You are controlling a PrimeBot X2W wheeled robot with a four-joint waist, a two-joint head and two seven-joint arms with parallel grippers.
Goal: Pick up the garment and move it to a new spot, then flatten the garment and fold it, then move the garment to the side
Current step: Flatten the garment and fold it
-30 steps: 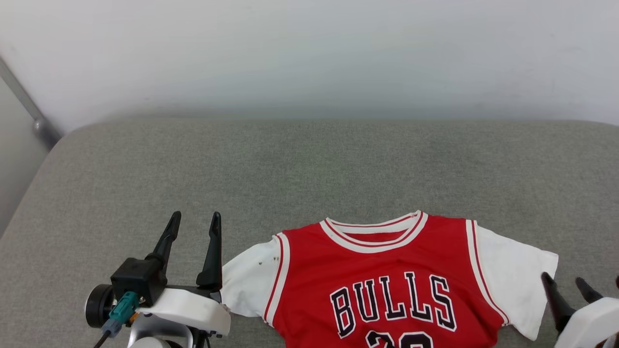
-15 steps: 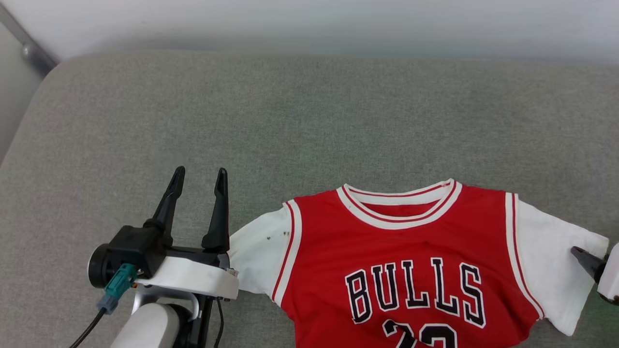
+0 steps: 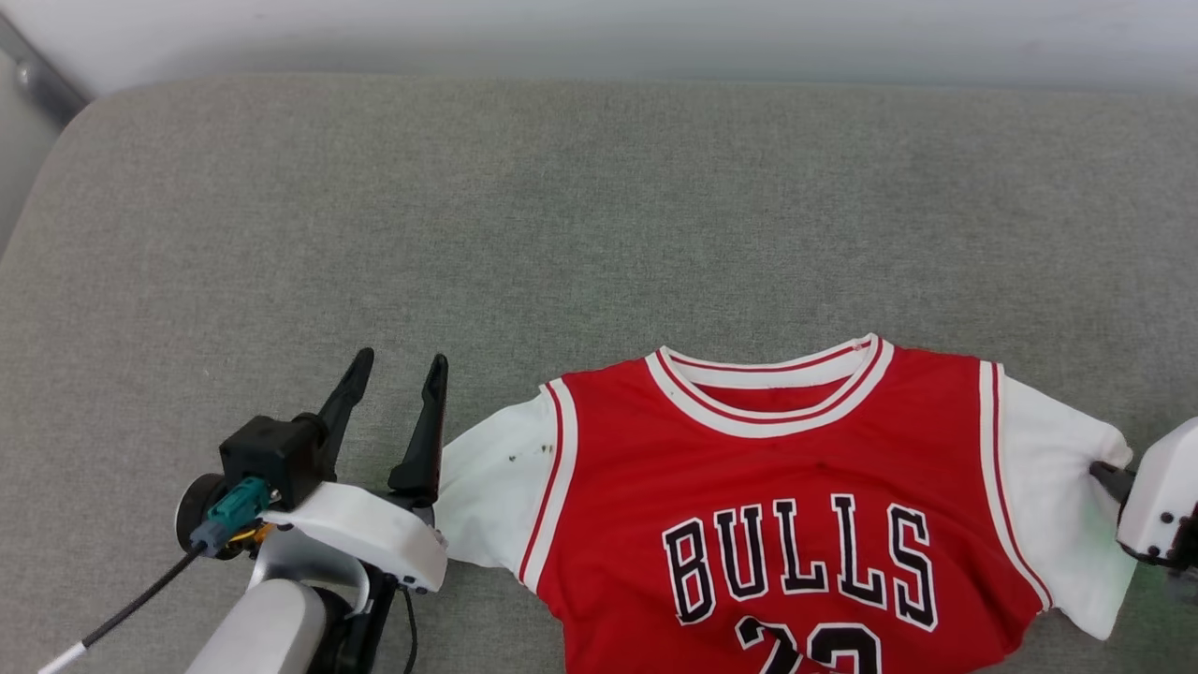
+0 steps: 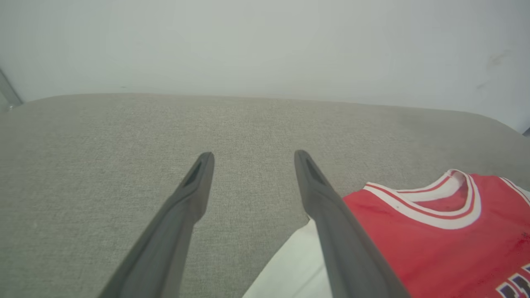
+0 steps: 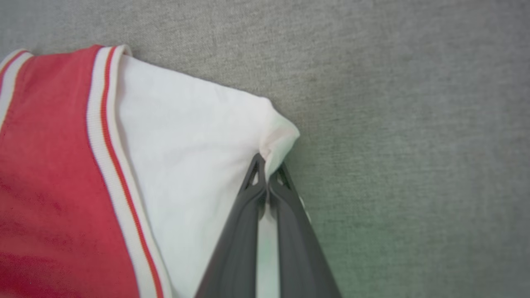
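The garment (image 3: 786, 487) is a red jersey with white sleeves and black chest letters, lying flat and face up on the grey cushion (image 3: 562, 206). My right gripper (image 5: 268, 163) is shut on the outer edge of its white sleeve (image 5: 198, 136), and the cloth bunches at the fingertips; the head view shows this gripper (image 3: 1104, 473) at the right edge. My left gripper (image 3: 398, 365) stands open just left of the other white sleeve (image 3: 491, 487), with nothing between its fingers. In the left wrist view the garment (image 4: 434, 240) lies right of the open left gripper (image 4: 250, 155).
The grey cushion (image 4: 103, 145) stretches wide behind and left of the garment, ending at a pale wall (image 3: 599, 33). A dark metal bar (image 3: 37, 80) runs at the upper left corner. A cable (image 3: 131, 608) trails from my left wrist.
My right gripper has moved in onto the sleeve's edge and shut on it. The head camera has tilted down, shifting the whole picture. The left gripper stays open beside the other sleeve.
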